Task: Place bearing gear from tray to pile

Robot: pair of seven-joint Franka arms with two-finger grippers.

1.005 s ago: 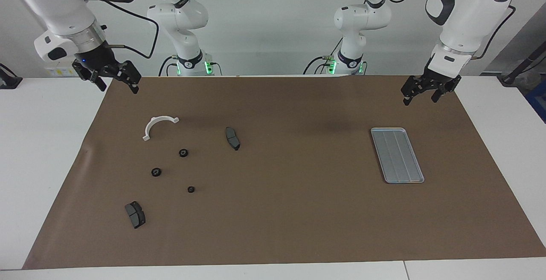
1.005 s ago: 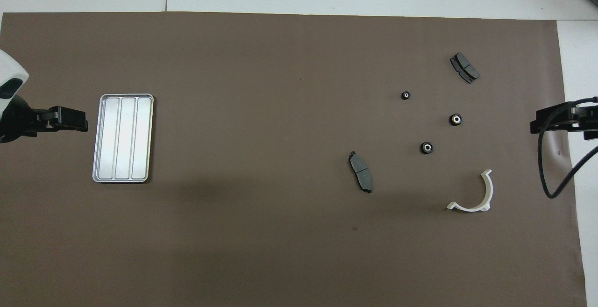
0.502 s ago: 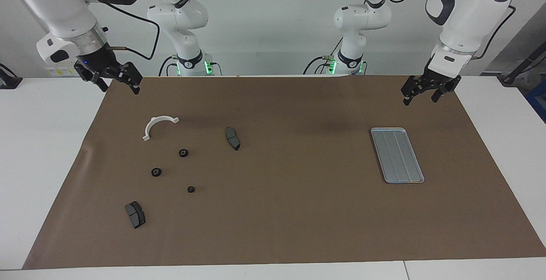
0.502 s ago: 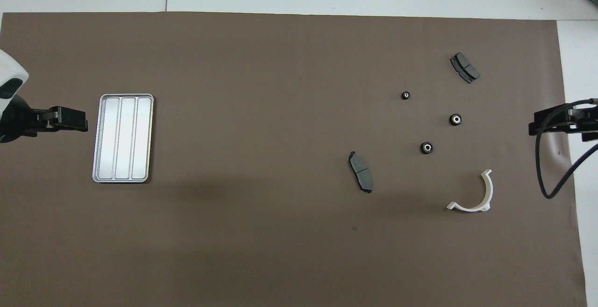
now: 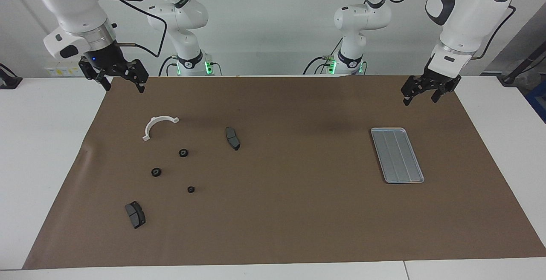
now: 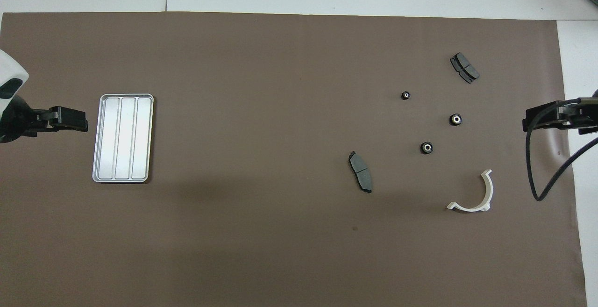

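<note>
Tray [image 5: 397,155]: silver-grey ridged metal, rounded corners, nothing on it, toward the left arm's end of the brown mat [image 5: 298,212].
Gears [image 5: 183,153]: three small black rounds with pale centres, well apart from the tray, on the mat toward the right arm's end.
Pile: gears lie among a white half-ring bracket [image 5: 158,125] and two dark grey pads [image 5: 232,138].
Writing: none legible.
Left gripper [image 5: 421,94]: raised just robotward of the tray, fingers apart, holding nothing.
Right gripper [image 5: 123,82]: raised over the mat edge, fingers spread, nothing held.

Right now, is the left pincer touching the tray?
Apart. The facing view shows the left pincer up in the air by the mat's edge, with bare mat between it and the tray.
</note>
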